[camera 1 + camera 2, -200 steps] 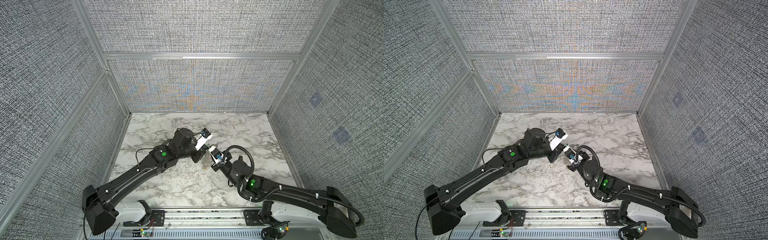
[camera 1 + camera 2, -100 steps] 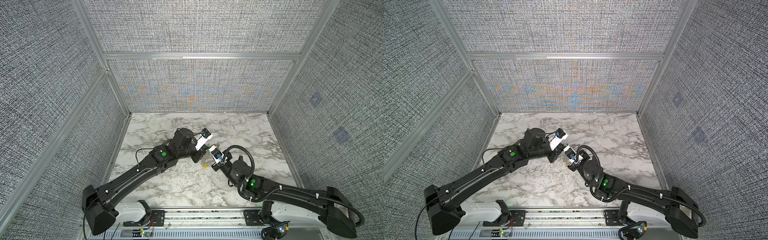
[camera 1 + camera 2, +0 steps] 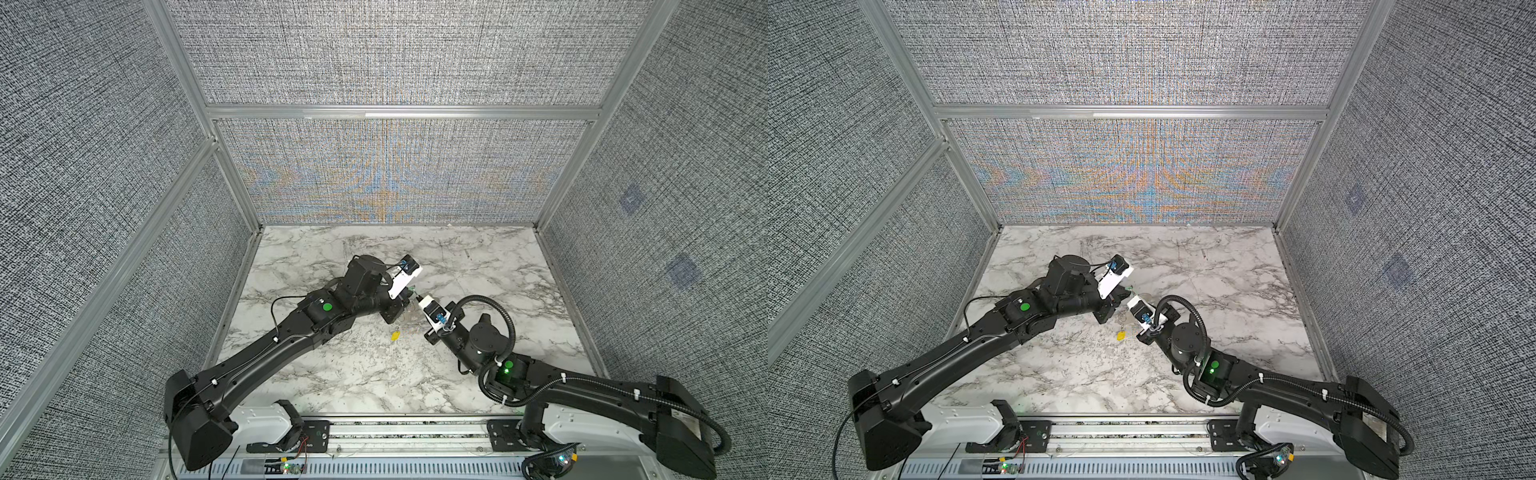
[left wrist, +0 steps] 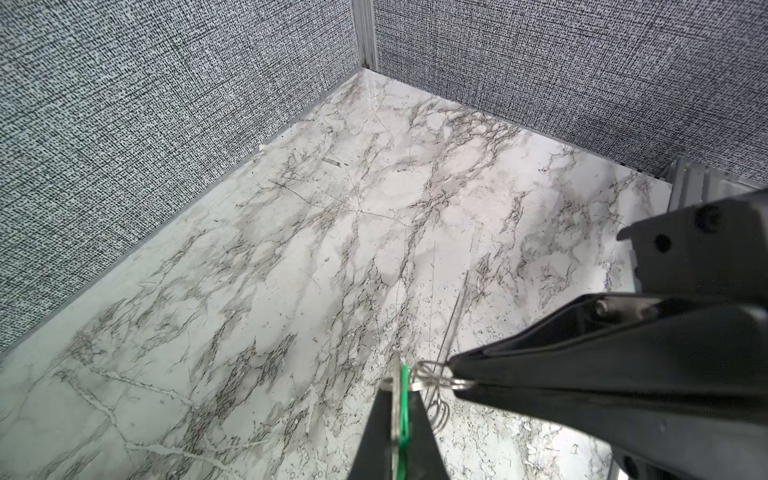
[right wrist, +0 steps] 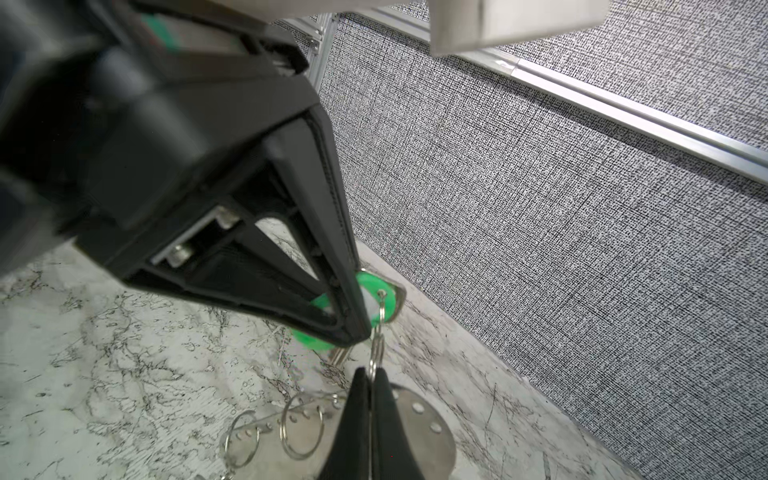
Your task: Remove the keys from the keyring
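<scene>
Two robot arms are meeting near the middle of the marble worktop (image 3: 498, 270), each one's hand working at a single keyring (image 5: 419, 432). The left hand (image 5: 353, 318) is clamping fully down on the green-tagged key (image 5: 370, 286), one of two keys in the scene. The right hand (image 5: 371, 374) is pinching its fingers tightly together on a small wire ring (image 5: 376, 349), which is linking that key to the silvery, hole-punched plate. Three wire rings are showing in the right wrist view: the gripped one and two loose rings (image 5: 301, 428) hanging along the plate's edge. The second key, the yellow-tagged key (image 3: 396, 334), is sitting just below the two hands in both top views; whether it is attached cannot be told. Bare marble is lying open on every side of the hands, with the fabric walls (image 3: 395, 174) standing well apart from them.
</scene>
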